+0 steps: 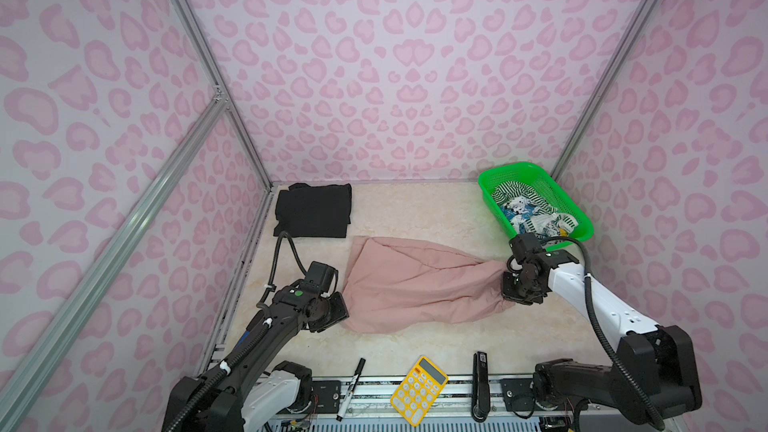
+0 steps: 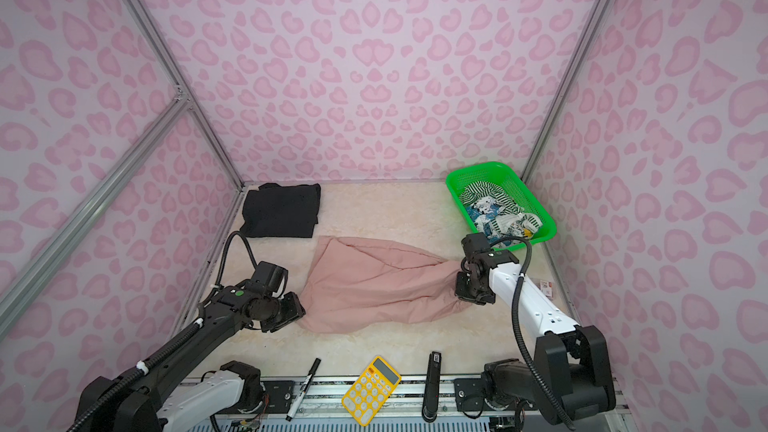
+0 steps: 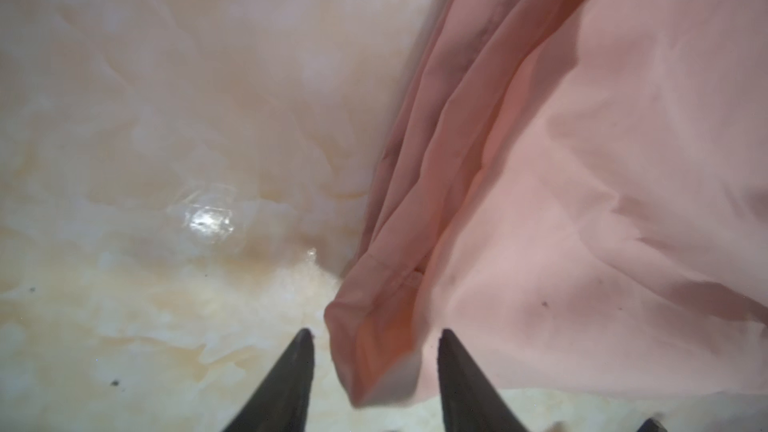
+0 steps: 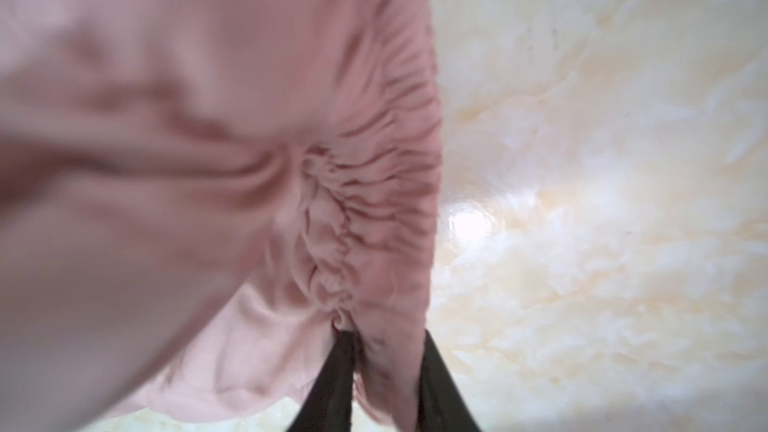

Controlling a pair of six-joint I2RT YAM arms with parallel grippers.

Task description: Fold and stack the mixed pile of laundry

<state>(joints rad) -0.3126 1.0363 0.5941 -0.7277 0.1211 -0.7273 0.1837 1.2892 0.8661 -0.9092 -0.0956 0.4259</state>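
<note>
Left hand: fingers spread; a folded hem corner of the dusty-pink cloth shorts lies between them unpinched, with a gap showing on each side
Right hand: pinching the gathered waistband of the shorts, cloth filling the space between its fingers
Shorts: lying across the middle of the cream marbled counter, drawn to a point at the right hand, creased along their length
Step in hand: we judge it to be stretching the shorts flat before a fold
Doing it well: we would shut the left hand deep on every layer of that corner, low to the counter, then draw gently away from the right hand until the creases run out; a shallow bite on thin cloth would likely slip
Black folded garment: far left corner, apart from the shorts; we take it as the stack
Bright green plastic mesh basket: far right corner, just behind the right wrist, holding a black-white striped piece and a blue-white printed piece, both unfolded
Open room: bare counter between garment and basket, plus a strip in front of the shorts
Edges: left wall rail near the left hand; yellow calculator, black marker and black stapler line the near edge, so we would not drag cloth that way
</note>
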